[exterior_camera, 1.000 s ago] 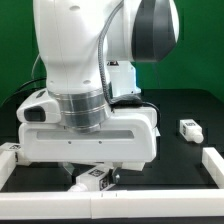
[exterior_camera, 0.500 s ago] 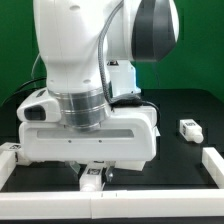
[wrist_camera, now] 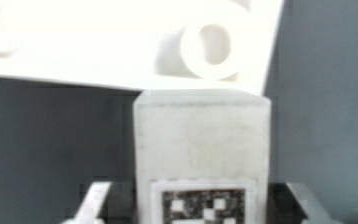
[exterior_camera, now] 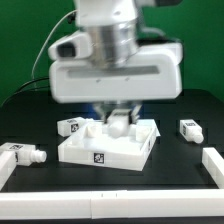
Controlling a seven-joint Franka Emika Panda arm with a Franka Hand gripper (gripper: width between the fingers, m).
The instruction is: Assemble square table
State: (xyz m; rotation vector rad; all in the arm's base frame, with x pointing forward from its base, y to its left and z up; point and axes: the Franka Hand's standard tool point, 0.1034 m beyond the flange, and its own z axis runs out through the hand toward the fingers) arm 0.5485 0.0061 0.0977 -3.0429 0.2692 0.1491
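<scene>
The white square panel (exterior_camera: 108, 146) lies in the middle of the black table, with a tag on its front rim. My gripper (exterior_camera: 120, 120) hangs just in front of the panel's front edge and is shut on a stubby white leg (exterior_camera: 121, 123). In the wrist view the tagged leg (wrist_camera: 202, 140) stands between my fingers (wrist_camera: 98, 200), with the panel's round corner socket (wrist_camera: 208, 47) just beyond it. Three more legs lie loose: one by the panel's left back corner (exterior_camera: 72, 127), one at the far left (exterior_camera: 24, 154), one at the right (exterior_camera: 190, 130).
Long white border pieces lie at the exterior view's right front (exterior_camera: 213, 161) and left front (exterior_camera: 6, 166). A green wall closes the back.
The arm, which filled the front of the exterior view, has moved back and up. The leg seen at the front edge has gone with it to just in front of the panel, which now shows.
</scene>
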